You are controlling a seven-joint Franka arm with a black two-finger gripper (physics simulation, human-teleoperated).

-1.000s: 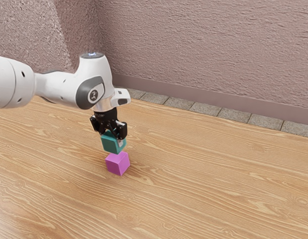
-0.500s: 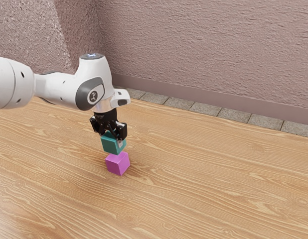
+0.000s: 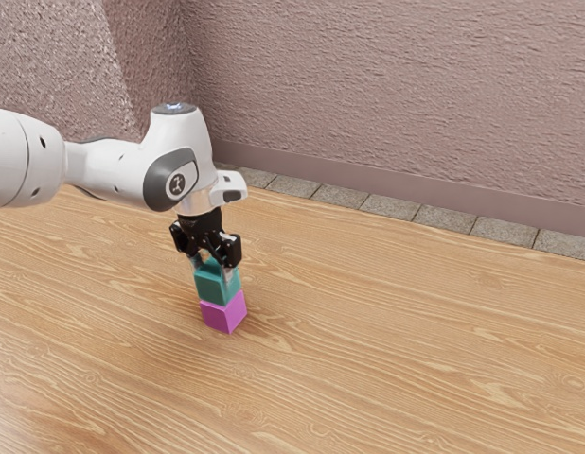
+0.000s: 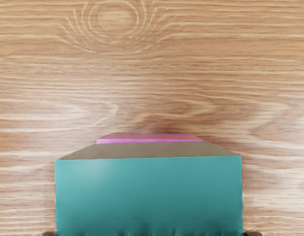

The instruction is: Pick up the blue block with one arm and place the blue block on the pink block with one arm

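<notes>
— Where's the blue block (image 3: 217, 283)?
— It looks to rest on the pink block (image 3: 223, 313), edges roughly in line, well in from the desk's (image 3: 416, 359) far edge. My loosened fingers stand on two sides of it near its top.
— Which step, then?
— Placing, I judge, with only the retreat left. Next I should gently lift straight up, so nothing nudges the stack.

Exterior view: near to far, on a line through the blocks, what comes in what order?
Bare wooden table → pink block with the blue block stacked on it → grey tile strip → baseboard → textured wall.
</notes>
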